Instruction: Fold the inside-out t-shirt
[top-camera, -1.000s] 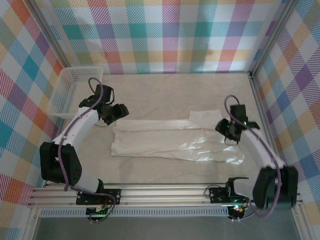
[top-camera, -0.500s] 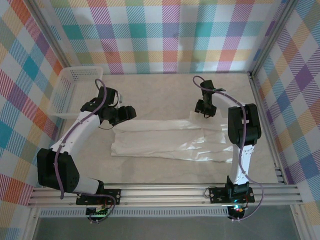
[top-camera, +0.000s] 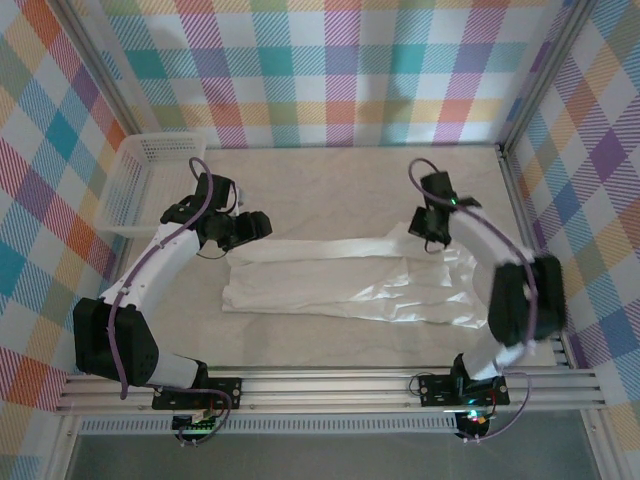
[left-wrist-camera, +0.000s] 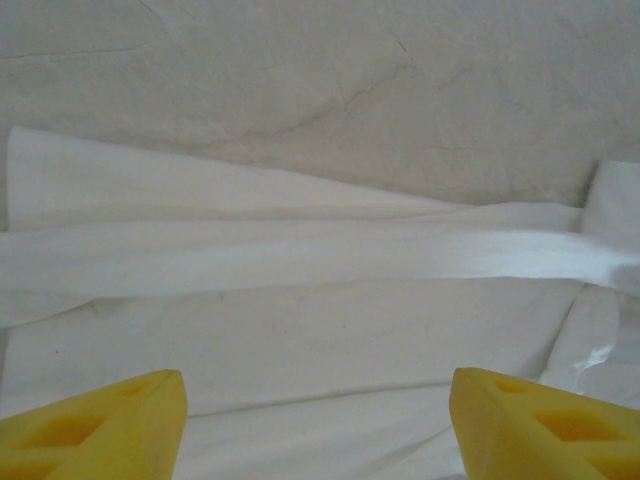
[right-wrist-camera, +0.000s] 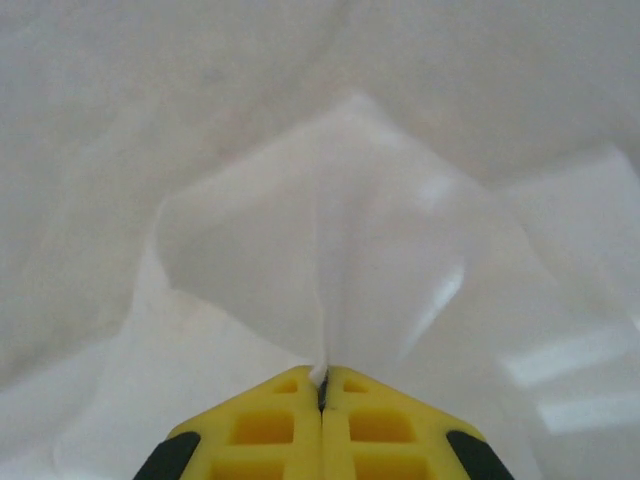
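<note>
T-shirt (top-camera: 340, 285): white, lying as a long flat band across the middle of the table (top-camera: 320, 180). Left gripper (top-camera: 250, 226): jaws spread, poised over the shirt's left end. Right gripper (right-wrist-camera: 322, 385): jaws pressed together, pinching a raised fold at the shirt's far right corner. Basket (top-camera: 130, 185): far left, apart from the shirt.

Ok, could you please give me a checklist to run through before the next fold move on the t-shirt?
1. Right gripper shut on the t-shirt: ok, cloth is pinched at its tip.
2. Left gripper gripping the t-shirt: not ok, its jaws are open over the cloth.
3. T-shirt lying smooth: not ok, it is wrinkled toward the right end.
4. Mesh basket apart from the t-shirt: ok, it sits at the far left.
5. Number of layers the right gripper holds: cannot tell.
</note>
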